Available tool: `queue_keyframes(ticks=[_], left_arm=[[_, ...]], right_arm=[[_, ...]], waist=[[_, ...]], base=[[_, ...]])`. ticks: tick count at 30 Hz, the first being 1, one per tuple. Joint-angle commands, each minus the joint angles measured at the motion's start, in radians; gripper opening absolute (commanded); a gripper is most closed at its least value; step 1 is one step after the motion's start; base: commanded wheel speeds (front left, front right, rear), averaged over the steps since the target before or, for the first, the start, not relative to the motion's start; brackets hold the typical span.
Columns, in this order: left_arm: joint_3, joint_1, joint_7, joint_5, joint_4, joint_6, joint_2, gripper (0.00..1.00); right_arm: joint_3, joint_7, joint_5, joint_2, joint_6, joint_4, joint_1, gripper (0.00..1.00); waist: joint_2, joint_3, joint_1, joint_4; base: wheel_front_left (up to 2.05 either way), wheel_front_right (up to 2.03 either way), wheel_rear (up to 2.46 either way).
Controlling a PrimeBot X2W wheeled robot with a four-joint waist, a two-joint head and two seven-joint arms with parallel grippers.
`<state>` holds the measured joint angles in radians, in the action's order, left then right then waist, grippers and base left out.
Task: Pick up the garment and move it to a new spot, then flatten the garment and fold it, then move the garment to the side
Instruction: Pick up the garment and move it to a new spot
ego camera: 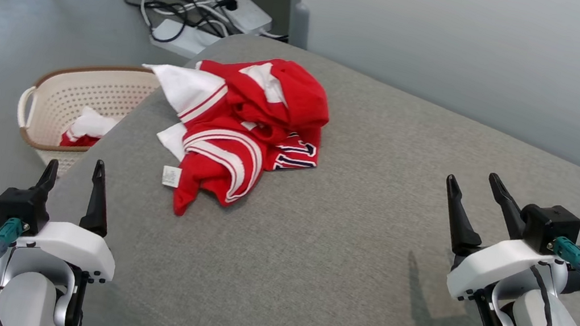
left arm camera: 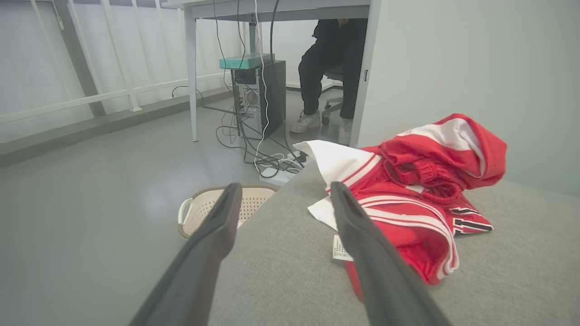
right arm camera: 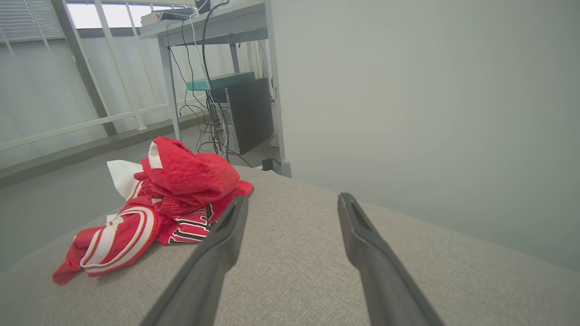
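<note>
Head view: I see a basket [ego camera: 76, 91] and cables [ego camera: 176, 2] beside the grey surface [ego camera: 363, 208]. The garment [ego camera: 249, 128] lies crumpled near its left edge. My left gripper [ego camera: 76, 164] and right gripper [ego camera: 473, 179] hover spread wide, empty.

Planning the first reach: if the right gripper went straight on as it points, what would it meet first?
Probably the grey fabric-covered surface, or the pale wall behind it; depth is unclear. The right gripper points past the crumpled red-and-white garment, which lies to its left.
</note>
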<state>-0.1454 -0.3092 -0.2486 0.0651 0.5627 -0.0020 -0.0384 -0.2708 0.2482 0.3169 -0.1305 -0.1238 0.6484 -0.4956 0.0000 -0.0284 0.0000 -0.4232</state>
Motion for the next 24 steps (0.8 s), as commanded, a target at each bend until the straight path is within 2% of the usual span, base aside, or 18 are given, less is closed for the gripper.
queue_keyframes(ticks=[1,5,9,17,21,24], left_arm=[[-0.029,-0.009,-0.013,0.014,-0.029,0.007,-0.015,1.00],[-0.029,-0.008,-0.013,0.021,-0.026,0.002,-0.014,1.00],[-0.026,-0.030,-0.013,0.031,-0.018,-0.022,-0.014,1.00],[-0.019,-0.154,-0.013,0.081,0.049,-0.103,-0.025,1.00],[0.016,-0.252,-0.013,0.116,0.101,-0.125,-0.078,1.00],[0.084,-0.327,-0.013,0.157,0.155,-0.128,-0.117,1.00]], right_arm=[[-0.023,0.014,0.008,-0.001,-0.007,-0.031,-0.001,1.00],[-0.029,0.014,0.009,-0.002,-0.007,-0.032,-0.003,1.00],[-0.044,0.014,0.013,-0.003,-0.007,-0.032,-0.012,1.00],[-0.056,0.014,0.017,-0.022,-0.007,-0.033,-0.037,1.00],[-0.065,0.014,0.015,-0.031,-0.007,-0.042,-0.059,1.00],[-0.070,0.014,0.015,-0.037,-0.007,-0.048,-0.076,1.00]], waist=[[0.0000,-0.017,0.0000,-0.023],[0.0000,-0.023,0.0000,-0.023],[0.0000,-0.041,0.0000,-0.002],[0.0000,-0.106,0.0000,0.072],[0.0000,-0.152,0.0000,0.123],[0.0000,-0.190,0.0000,0.163]], base=[[0.00,0.00,0.00],[0.00,0.00,0.00],[0.00,0.00,0.00],[0.00,0.00,0.00],[0.00,0.00,0.00],[0.00,0.00,0.00]])
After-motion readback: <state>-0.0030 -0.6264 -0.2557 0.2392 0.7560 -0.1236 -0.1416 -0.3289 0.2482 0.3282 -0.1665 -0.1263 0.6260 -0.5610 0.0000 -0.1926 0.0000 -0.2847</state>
